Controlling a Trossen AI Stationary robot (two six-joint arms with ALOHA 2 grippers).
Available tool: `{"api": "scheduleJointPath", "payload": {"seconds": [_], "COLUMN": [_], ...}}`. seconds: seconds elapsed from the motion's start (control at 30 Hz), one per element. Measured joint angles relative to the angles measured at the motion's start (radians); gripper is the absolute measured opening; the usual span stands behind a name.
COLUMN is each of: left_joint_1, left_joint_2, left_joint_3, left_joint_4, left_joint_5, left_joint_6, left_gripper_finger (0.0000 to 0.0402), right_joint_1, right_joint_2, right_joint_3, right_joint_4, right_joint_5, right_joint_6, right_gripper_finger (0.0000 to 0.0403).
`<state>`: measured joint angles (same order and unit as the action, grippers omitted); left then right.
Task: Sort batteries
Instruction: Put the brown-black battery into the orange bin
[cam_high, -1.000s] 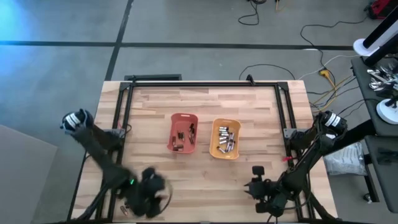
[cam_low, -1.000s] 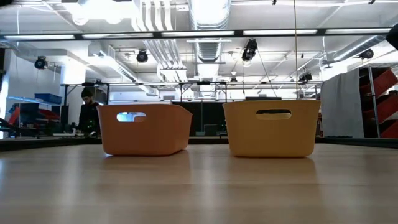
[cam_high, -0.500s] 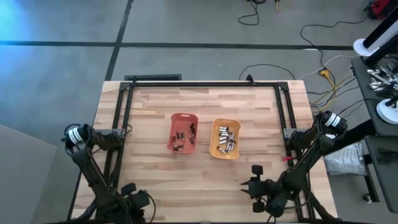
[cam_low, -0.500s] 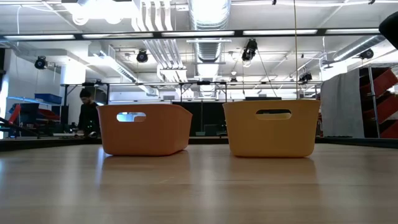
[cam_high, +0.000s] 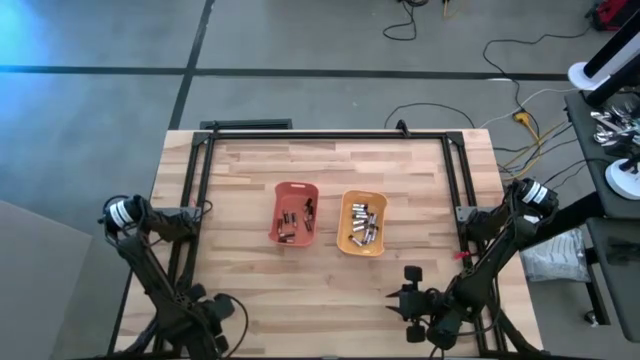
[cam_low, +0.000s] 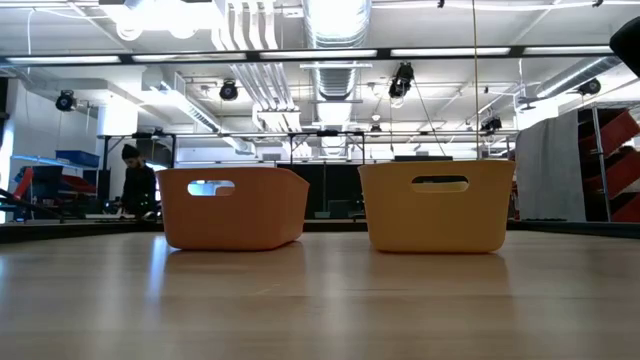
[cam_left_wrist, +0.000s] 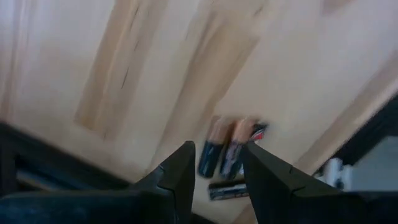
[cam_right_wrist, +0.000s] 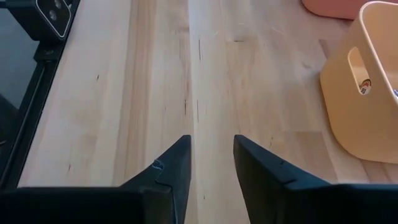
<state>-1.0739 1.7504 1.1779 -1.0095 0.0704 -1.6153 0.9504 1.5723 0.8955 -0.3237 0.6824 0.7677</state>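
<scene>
My left gripper (cam_high: 216, 310) hovers open at the table's near left corner. In its wrist view, two dark batteries with coppery bands (cam_left_wrist: 224, 155) lie side by side on the wood just beyond its fingertips (cam_left_wrist: 217, 147), and a third (cam_left_wrist: 227, 188) lies crosswise near them. No finger touches them. The orange tray (cam_high: 293, 190) holds dark batteries (cam_high: 294, 222). The yellow tray (cam_high: 362, 197) holds silvery batteries (cam_high: 364, 226). My right gripper (cam_high: 402, 297) stands open over bare wood near the front right, with nothing between its fingers (cam_right_wrist: 212, 139).
Both trays stand side by side mid-table, the orange tray (cam_low: 232, 208) left of the yellow tray (cam_low: 437, 205). A black frame rail (cam_high: 200, 190) runs along the table's left, far and right sides. A person (cam_low: 138, 185) stands in the room far behind the table.
My left gripper has swung from the near left part of the table toward the near left corner, and its arm has folded back to the left edge. The right arm has shifted slightly to the left.
</scene>
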Motion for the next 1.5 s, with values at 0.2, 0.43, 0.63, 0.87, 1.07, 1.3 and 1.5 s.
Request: {"api": "scheduleJointPath", "payload": {"seconds": [0.2, 0.43, 0.63, 0.87, 1.07, 1.3, 1.5], "left_joint_1": [0.013, 0.016, 0.016, 0.016, 0.016, 0.017, 0.019], "left_joint_2": [0.0, 0.0, 0.0, 0.0, 0.0, -0.002, -0.006], "left_joint_3": [-0.051, -0.068, -0.091, -0.128, -0.157, -0.208, -0.248], "left_joint_4": [0.053, 0.067, 0.089, 0.129, 0.126, 0.135, 0.165], "left_joint_5": [0.027, 0.066, 0.105, 0.105, 0.105, 0.146, 0.251], "left_joint_6": [0.0, 0.005, 0.006, 0.009, 0.008, -0.026, -0.092], "left_gripper_finger": [0.0113, 0.0113, 0.0113, 0.0113, 0.0113, 0.0113, 0.0113], "right_joint_1": [0.0, 0.0, 0.0, 0.0, 0.0, 0.001, 0.001], "right_joint_2": [0.0, 0.0, 0.0, 0.0, 0.0, 0.0, 0.0], "right_joint_3": [0.0, 0.0, 0.0, 0.0, 0.0, 0.0, 0.0], "right_joint_4": [0.0, 0.0, 0.0, -0.001, -0.001, -0.001, -0.001], "right_joint_5": [0.001, 0.0, 0.0, 0.0, 0.0, -0.001, -0.001], "right_joint_6": [-0.006, -0.009, -0.011, -0.012, -0.012, -0.01, -0.01], "right_gripper_finger": [0.0125, 0.0134, 0.0129, 0.0118, 0.0114, 0.0127, 0.0136]}}
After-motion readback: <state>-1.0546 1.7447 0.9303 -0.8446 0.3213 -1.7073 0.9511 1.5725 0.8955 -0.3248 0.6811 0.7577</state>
